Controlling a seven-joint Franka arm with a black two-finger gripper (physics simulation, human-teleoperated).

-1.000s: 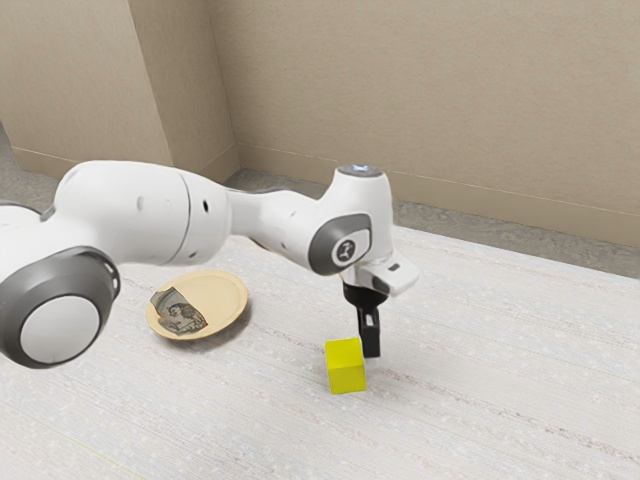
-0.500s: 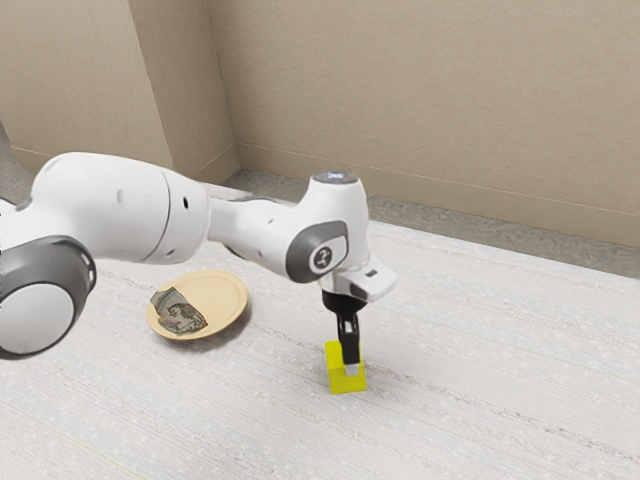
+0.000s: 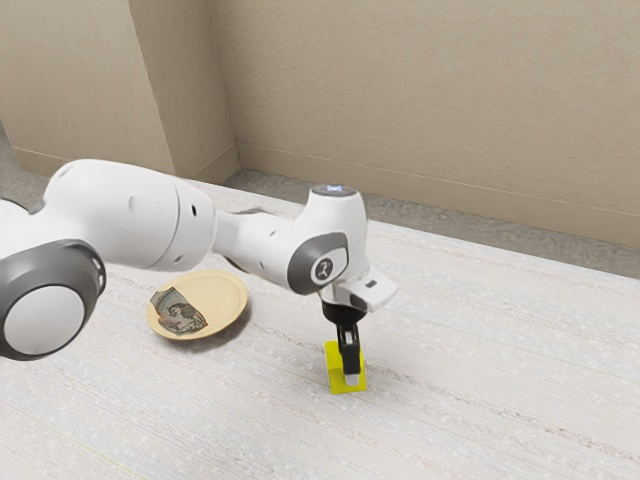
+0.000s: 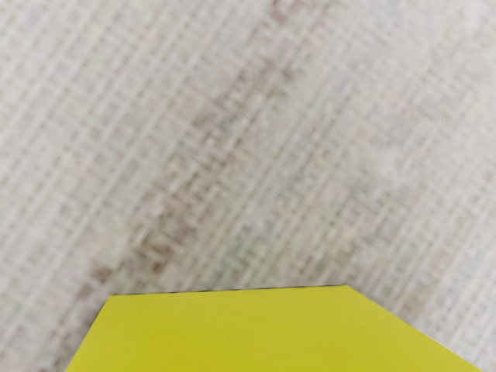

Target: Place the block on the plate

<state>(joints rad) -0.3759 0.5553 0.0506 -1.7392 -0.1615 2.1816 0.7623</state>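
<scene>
- I have my black gripper (image 3: 349,366) down at the bright yellow, smooth-sided cube block (image 3: 334,379), and part of me crosses its face in the exterior view.
- How wide my jaws stand I cannot tell, nor whether they have hold of the block; its far side is hidden.
- The block appears to rest upright on the whitish, streaked counter (image 3: 470,400), well apart from the round, shallow tan plate (image 3: 225,294). I judge this to be the grasping step, with the carry to come.
- If my jaws close off-centre, one side will press first and could twist or shove the block across the counter.
- If I grip too near its top edge, the smooth faces may slip as I rise.
- Pressing lower risks scraping the counter with my tips.
- Carried too low, the block could catch the plate's raised rim and push the plate away.
- A dark patterned patch (image 3: 181,312) covers one side of the plate; if it is something loose, a block released there could sit tilted.
</scene>
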